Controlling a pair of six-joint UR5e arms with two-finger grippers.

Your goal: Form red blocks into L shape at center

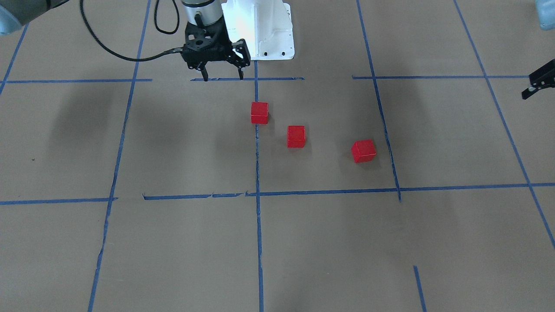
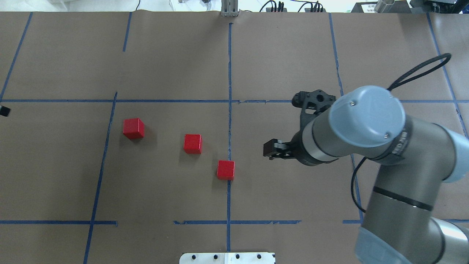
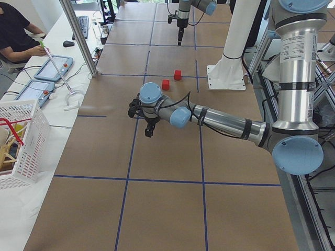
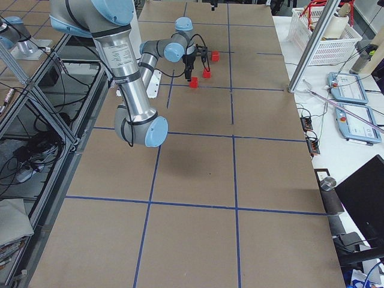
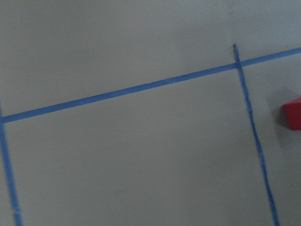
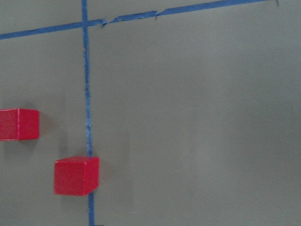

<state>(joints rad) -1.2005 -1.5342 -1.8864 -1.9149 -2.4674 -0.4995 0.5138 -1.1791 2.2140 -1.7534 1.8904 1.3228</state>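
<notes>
Three red blocks (image 2: pixel 192 143) sit apart in a diagonal row; the right gripper (image 1: pixel 223 74) hangs empty, fingers spread wide. The left gripper (image 1: pixel 542 78) is cut off at the edge, and I can't tell its state.

left gripper (image 1: pixel 539 81): cut by front view's right edge, jaw stance unreadable, only a black sliver at overhead's left edge | end red block (image 5: pixel 292 114): cut by left wrist view's right edge | middle red block (image 6: pixel 18 124): cut by right wrist view's left edge | white base (image 2: pixel 227 257): cut by overhead's bottom edge
</notes>
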